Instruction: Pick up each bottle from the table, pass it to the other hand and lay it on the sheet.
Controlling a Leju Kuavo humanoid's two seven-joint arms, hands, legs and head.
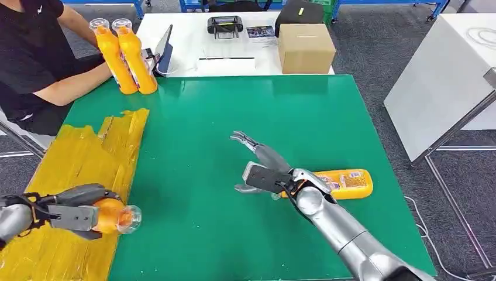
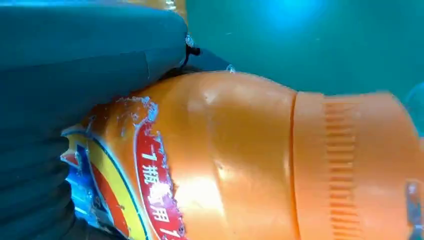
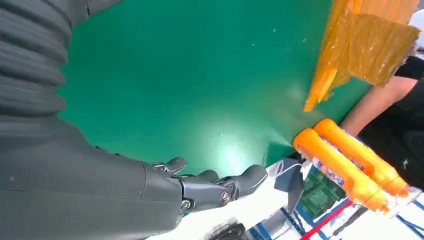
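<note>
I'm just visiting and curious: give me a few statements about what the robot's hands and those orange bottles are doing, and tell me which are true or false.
1. The robot's left hand holds an orange plastic bottle above the crinkled yellow sheet. True.
2. The robot's right hand grips a bottle. False: its fingers are spread and hold nothing.
3. A labelled orange bottle lies on its side on the green table beside the right arm. True.
4. Two orange bottles at the table's far corner lie flat and untouched. False: they stand upright, with a person's arm beside them.
5. The brown cardboard box sits on the green table. False: it sits on the white table behind.
</note>
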